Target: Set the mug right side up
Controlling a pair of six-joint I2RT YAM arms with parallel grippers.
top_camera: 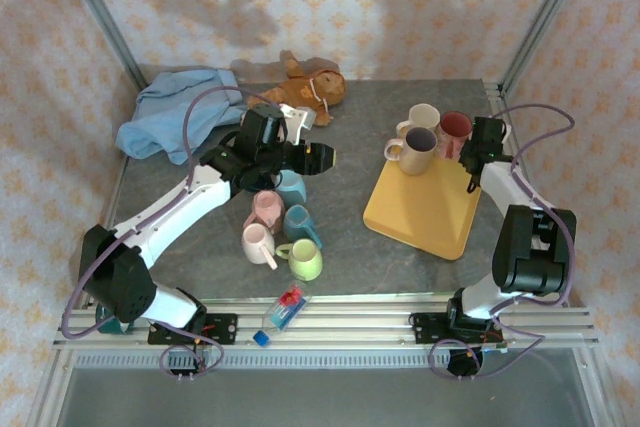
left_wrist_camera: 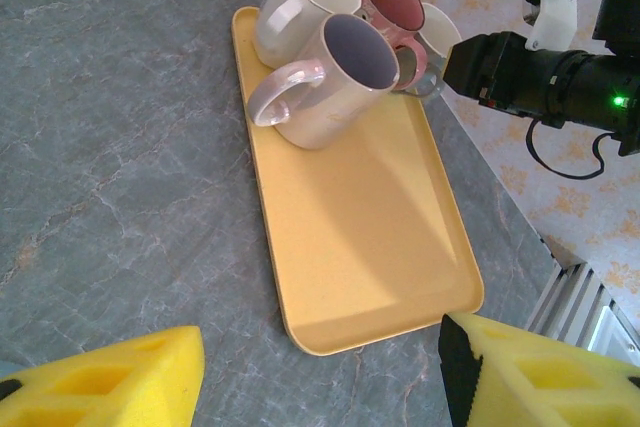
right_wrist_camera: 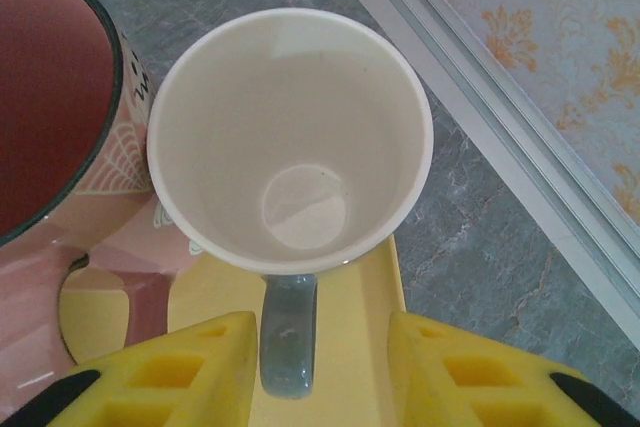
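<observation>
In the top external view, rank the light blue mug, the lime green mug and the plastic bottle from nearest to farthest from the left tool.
1. The light blue mug, right beside the left tool, on its near side.
2. The lime green mug, farther toward the arm bases.
3. The plastic bottle, lying at the table's near edge.

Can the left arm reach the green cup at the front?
Probably yes. The green cup sits at the near edge of the cup bunch, nothing over it. The left gripper hangs open and empty just beyond the bunch, so pulling back should do.
</observation>
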